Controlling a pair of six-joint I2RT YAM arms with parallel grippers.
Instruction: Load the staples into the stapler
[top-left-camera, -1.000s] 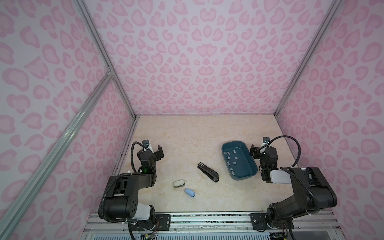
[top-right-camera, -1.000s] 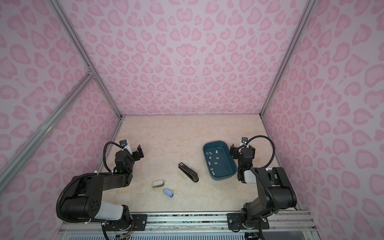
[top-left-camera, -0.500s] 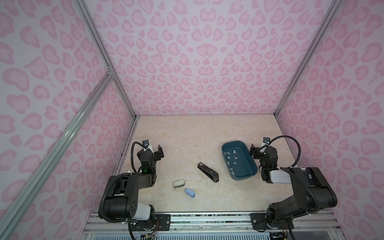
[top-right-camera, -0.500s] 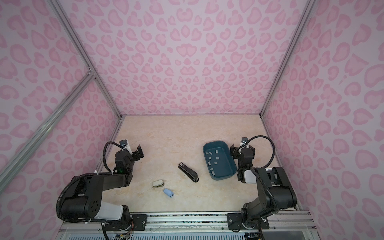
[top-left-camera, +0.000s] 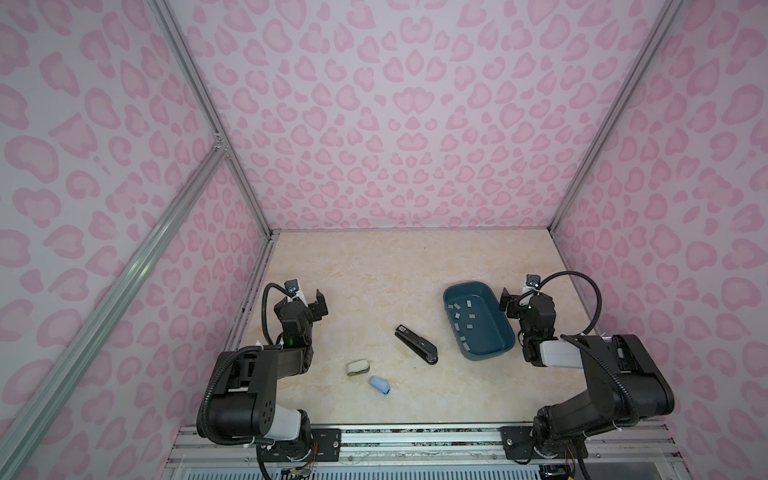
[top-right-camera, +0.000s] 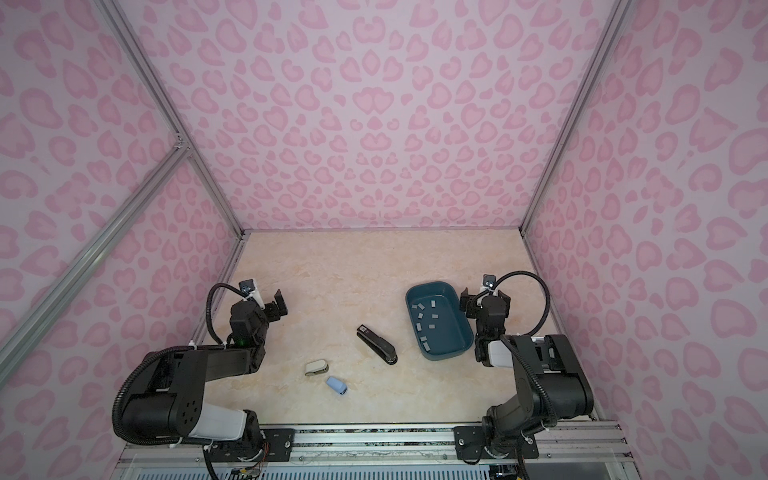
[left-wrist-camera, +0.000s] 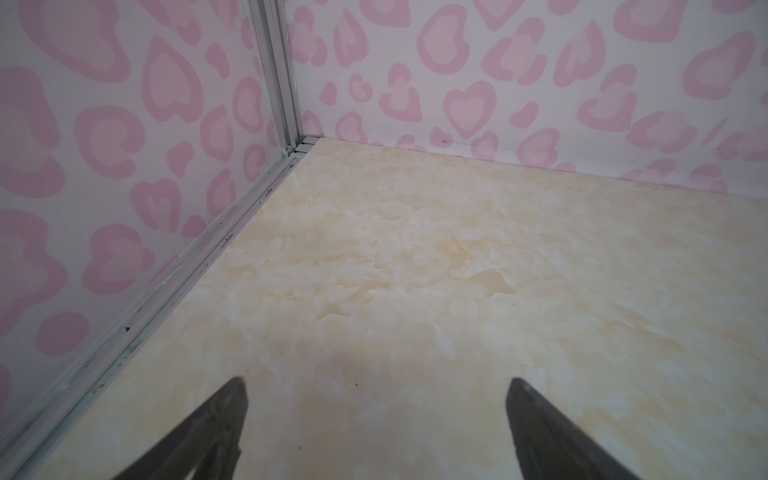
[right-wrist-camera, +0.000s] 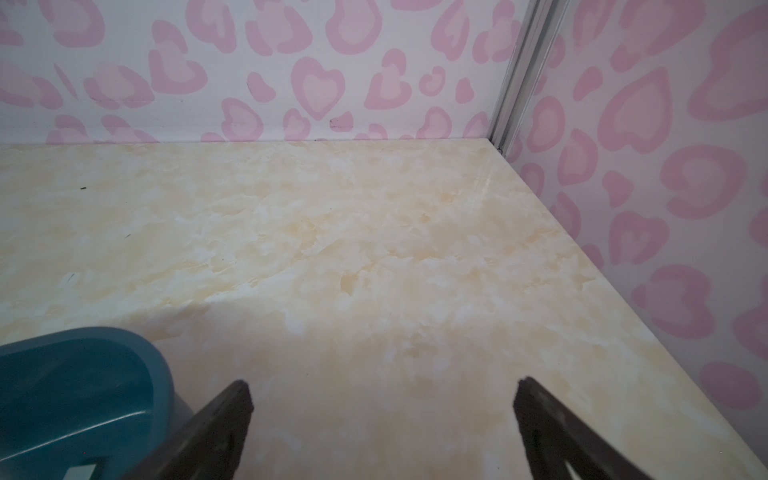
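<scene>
Left claw (left-wrist-camera: 376, 386), right claw (right-wrist-camera: 384, 386) both gaping, empty. Loading not yet starting. Right claw sitting beside teal plastic tray (top-left-camera: 468, 284), likely needing pale grey staple strips (top-left-camera: 471, 327) next. Long black stapler (top-left-camera: 416, 344) lying untouched mid-desk.

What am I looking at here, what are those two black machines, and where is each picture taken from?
They are two black robot arms, the left arm and the right arm, mounted at the near edge of a beige marbled tabletop inside a pink-patterned booth. Two pictures look down from overhead; the two close-ups come from a camera on each wrist. On the table lie a long black stapler, a small cream stapler, a small pale blue stapler and a teal plastic tray holding small pale staple strips. The left arm's fingers and the right arm's fingers are spread open and hold nothing.
</scene>
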